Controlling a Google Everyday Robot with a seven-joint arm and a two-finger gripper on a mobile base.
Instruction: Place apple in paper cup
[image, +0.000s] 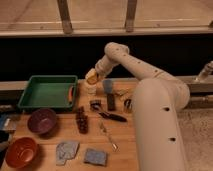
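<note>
My gripper (91, 77), small and yellow-orange, sits empty at the end of the white arm that reaches in from the right. The gripper is partly open. It is right over the cream-white paper cup (90, 90). The cup stands at the back of the wooden table, just right of the green tray. The gripper hides the cup's rim, and I cannot tell whether they touch.
A green tray (47, 92) stands at the back left. A purple bowl (41, 121) and a red-orange bowl (20, 151) sit at the left front. A dark grape bunch (81, 120), a spatula (108, 94), utensils (109, 135) and two grey cloth pieces (66, 150) lie mid-table.
</note>
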